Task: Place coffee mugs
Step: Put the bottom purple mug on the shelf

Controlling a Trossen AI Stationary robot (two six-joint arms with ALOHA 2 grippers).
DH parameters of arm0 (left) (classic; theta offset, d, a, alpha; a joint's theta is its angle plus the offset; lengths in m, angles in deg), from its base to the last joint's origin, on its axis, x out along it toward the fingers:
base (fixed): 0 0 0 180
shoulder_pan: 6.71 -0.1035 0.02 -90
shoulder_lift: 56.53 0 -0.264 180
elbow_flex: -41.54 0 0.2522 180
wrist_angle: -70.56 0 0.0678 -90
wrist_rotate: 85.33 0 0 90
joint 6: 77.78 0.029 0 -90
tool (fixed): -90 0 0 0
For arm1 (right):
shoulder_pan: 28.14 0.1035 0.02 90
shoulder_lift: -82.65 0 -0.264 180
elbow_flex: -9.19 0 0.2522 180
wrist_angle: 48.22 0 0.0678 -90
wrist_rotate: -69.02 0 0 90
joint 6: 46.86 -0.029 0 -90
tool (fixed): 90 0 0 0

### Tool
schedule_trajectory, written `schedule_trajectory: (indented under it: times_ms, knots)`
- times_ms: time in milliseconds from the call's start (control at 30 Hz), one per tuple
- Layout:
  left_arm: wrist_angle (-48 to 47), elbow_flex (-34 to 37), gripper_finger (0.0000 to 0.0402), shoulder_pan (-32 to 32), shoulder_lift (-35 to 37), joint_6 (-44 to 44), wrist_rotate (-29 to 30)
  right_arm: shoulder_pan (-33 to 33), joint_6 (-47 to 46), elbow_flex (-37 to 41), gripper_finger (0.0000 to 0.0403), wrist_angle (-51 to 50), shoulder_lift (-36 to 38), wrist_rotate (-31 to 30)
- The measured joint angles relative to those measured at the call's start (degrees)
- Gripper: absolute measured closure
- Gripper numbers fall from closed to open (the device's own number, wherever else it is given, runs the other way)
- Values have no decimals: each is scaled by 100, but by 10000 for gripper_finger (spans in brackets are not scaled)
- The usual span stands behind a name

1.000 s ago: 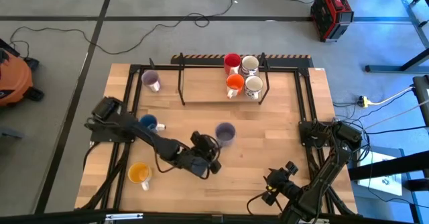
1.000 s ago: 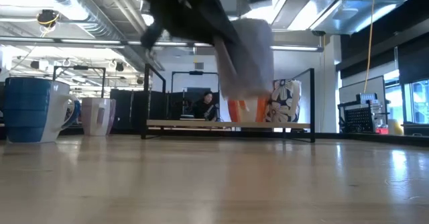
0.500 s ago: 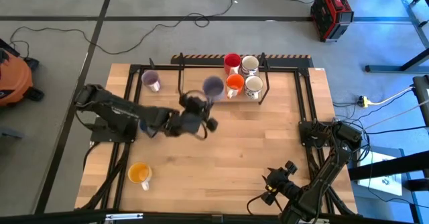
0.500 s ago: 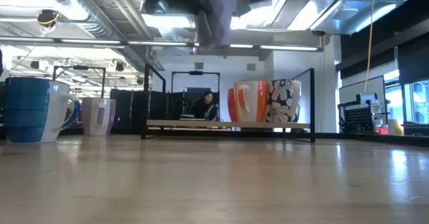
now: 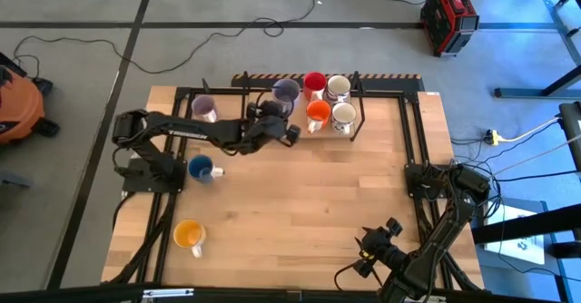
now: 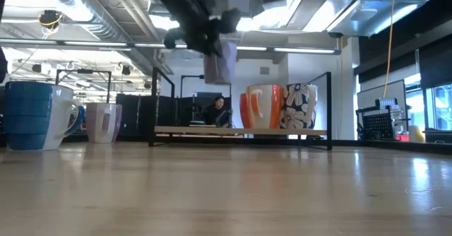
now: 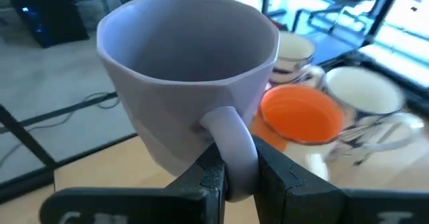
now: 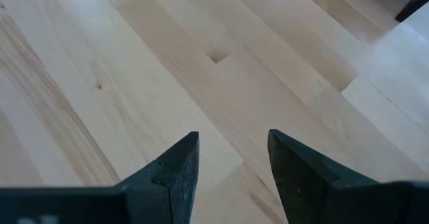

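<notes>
My left gripper (image 5: pixel 276 109) is shut on a lilac mug (image 5: pixel 286 91) and holds it in the air over the raised wooden shelf (image 5: pixel 272 129) at the table's far edge, just left of the red mug (image 5: pixel 314 83). The orange mug (image 5: pixel 318 112) and two white mugs (image 5: pixel 338 87) (image 5: pixel 343 115) stand on their bases on that shelf. A second lilac mug (image 5: pixel 204 109), a blue mug (image 5: pixel 200 168) and a yellow-orange mug (image 5: pixel 188 235) stand on the left. My right gripper (image 8: pixel 233 162) is open and empty at the near right (image 5: pixel 368 258). My left gripper pinches the lilac mug's handle (image 7: pixel 231 140) between its two fingers (image 7: pixel 209 177). The fingers come about level from the table's near left side. The mug is upright with its opening up, lifted clear of the shelf (image 6: pixel 220 61).
Black frame bars (image 5: pixel 245 112) and posts (image 5: pixel 359 103) border the shelf. A black rail frame (image 5: pixel 413 158) runs along the table's sides. The wooden table top (image 5: pixel 318 194) between the shelf and my right arm is bare.
My left gripper has carried the lilac mug from the table's middle toward the far edge, still shut on its handle. The mug stays lifted and upright and now hangs over the shelf beside the red mug. In the low view it has risen, then come down a little.
</notes>
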Motion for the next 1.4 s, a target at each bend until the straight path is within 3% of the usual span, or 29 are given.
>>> schedule_trajectory:
  times_ms: [800, 1400]
  knots:
    - [1028, 4, 361, -1093, -1118, -177, -1030, 0, -22, 0, 236, 33, -2, 194]
    - [1403, 0, 361, -1498, -1370, -114, -1476, 0, -22, 0, 236, 115, 0, 220]
